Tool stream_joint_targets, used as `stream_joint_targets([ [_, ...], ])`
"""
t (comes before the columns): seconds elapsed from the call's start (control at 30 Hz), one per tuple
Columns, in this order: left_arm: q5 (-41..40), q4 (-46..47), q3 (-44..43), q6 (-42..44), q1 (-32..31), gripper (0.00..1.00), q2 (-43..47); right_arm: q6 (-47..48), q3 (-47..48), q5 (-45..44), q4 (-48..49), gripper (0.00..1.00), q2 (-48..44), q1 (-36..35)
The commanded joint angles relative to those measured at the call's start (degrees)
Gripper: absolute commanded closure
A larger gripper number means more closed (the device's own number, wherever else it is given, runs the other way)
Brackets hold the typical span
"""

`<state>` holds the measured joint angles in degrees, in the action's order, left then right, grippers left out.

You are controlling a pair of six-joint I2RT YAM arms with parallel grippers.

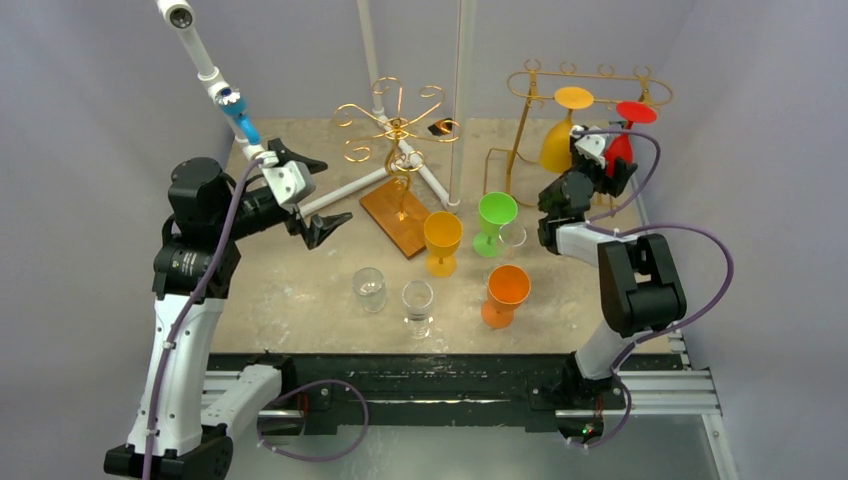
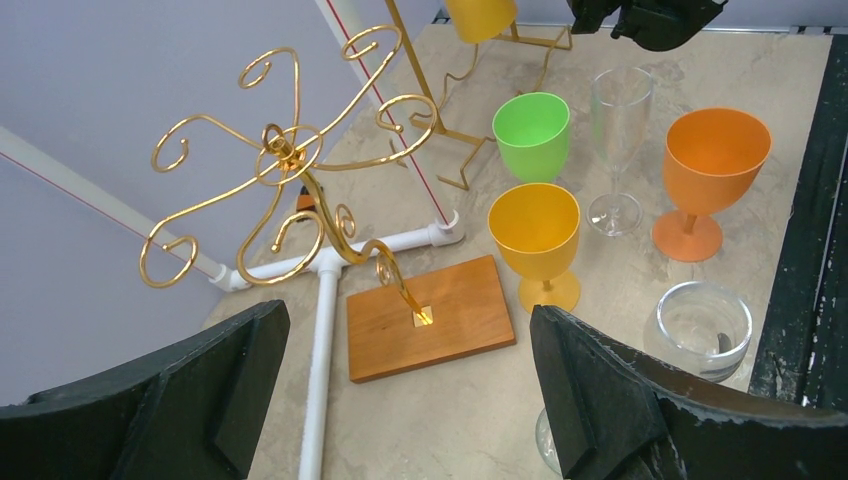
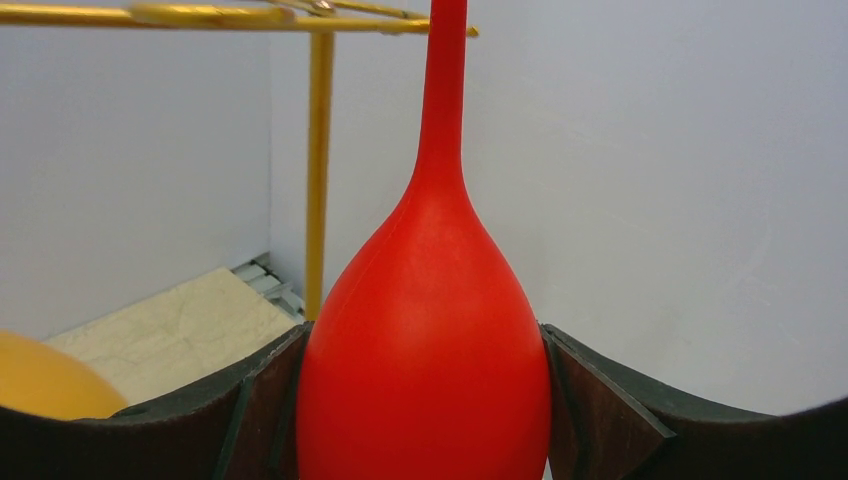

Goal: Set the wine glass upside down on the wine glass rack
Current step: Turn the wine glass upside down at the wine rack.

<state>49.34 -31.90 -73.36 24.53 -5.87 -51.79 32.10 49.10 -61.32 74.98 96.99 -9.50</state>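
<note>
A red wine glass point(image 1: 622, 148) hangs upside down, its foot point(image 1: 636, 112) up at the rail of the gold rack point(image 1: 600, 78) at the back right. My right gripper point(image 1: 603, 165) is shut on its bowl. In the right wrist view both pads press the sides of the red bowl point(image 3: 425, 340), and the stem rises to the gold rail point(image 3: 200, 15). A yellow glass point(image 1: 560, 140) hangs upside down on the same rack to the left. My left gripper point(image 1: 312, 195) is open and empty, held above the table's left part.
A gold spiral rack point(image 1: 395, 125) on a wooden base point(image 1: 395, 215) stands mid-back, with white pipes around it. Upright glasses stand mid-table: yellow point(image 1: 442, 240), green point(image 1: 495, 220), orange point(image 1: 505, 295), a clear flute point(image 1: 513, 238), and two clear tumblers point(image 1: 369, 288) point(image 1: 417, 305).
</note>
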Motion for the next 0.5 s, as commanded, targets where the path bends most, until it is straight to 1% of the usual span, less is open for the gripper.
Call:
stream_joint_targets([
  [0.0,1.9,2.2,0.0,-0.5,-0.1,0.0,-0.5,3.4,-2.0,2.5,8.9,0.93,-2.8,-2.9],
  [0.13,1.6,2.1,-0.2,-0.5,-0.1,0.0,-0.7,6.2,-2.4,3.2,12.7,0.93,-2.0,-4.3],
  [0.47,1.2,0.8,-1.9,-0.5,-0.1,0.0,-1.7,5.6,-1.0,5.2,13.4,0.92,0.0,-3.9],
])
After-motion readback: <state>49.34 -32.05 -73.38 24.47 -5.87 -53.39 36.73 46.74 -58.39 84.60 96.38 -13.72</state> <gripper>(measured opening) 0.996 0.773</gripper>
